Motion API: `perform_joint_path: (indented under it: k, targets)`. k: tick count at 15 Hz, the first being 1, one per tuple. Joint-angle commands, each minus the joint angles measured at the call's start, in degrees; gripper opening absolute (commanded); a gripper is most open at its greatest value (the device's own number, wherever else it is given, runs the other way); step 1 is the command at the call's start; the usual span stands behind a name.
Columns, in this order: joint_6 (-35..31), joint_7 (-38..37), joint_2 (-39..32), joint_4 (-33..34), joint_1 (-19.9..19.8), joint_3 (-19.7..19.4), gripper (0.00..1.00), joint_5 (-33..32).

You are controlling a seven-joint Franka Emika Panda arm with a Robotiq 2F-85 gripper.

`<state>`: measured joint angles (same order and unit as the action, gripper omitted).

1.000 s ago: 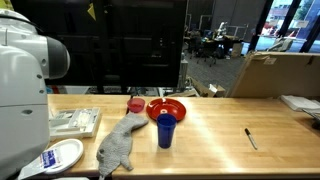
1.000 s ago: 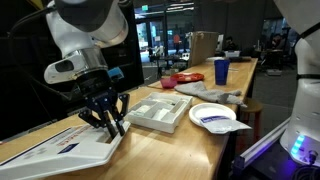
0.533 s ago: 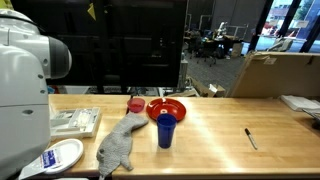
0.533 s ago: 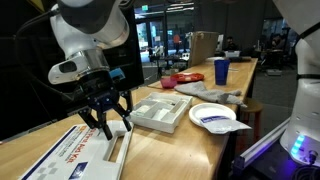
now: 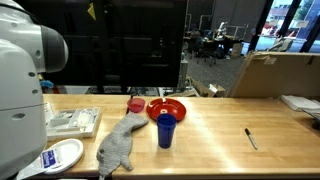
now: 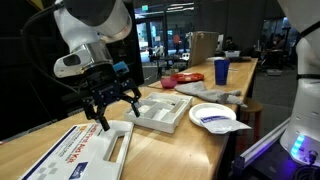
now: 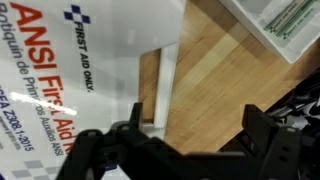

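- The gripper (image 6: 112,112) is hanging just above the first aid kit (image 6: 85,155). Its jaws are standing wide apart and are holding nothing.
- The first aid kit is lying flat on the wooden table (image 6: 170,145), near the end where the arm is working.
- In the wrist view the white lid of the kit (image 7: 90,70) is filling the left part of the picture and is showing red "ANSI First Aid" lettering. The dark fingers (image 7: 125,140) are coming in from the bottom edge, one on each side.
- A white tray (image 6: 160,112) with small packets is sitting just beside the kit, on the side near the gripper.
- Further along the table, a paper plate (image 6: 212,115) is lying near the edge. A grey cloth (image 6: 225,97), a blue cup (image 6: 221,70) and a red plate (image 6: 183,78) are standing behind it.
- In an exterior view, a black pen (image 5: 251,138) is lying well apart from the cup, and a cardboard box (image 5: 275,72) is standing at the far side.
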<state>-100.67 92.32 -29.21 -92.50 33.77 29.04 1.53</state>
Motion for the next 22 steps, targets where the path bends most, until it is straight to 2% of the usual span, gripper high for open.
perform_joint_path:
  k: [1, 9, 15, 18, 22]
  targets:
    - [-1.23, -5.37, 9.55, -7.13, -1.51, 0.0, 1.0, 1.73]
    - [-9.62, -15.88, 24.89, -22.61, -6.4, -0.29, 1.0, 4.7]
    - [-12.62, -13.07, 32.47, -33.78, -8.67, -1.92, 1.0, 7.11]
    - [-12.41, -11.75, 34.77, -35.62, -8.72, -3.19, 1.0, 6.27]
    - [-10.56, -11.15, 35.42, -32.58, -9.87, -6.12, 1.0, 5.01]
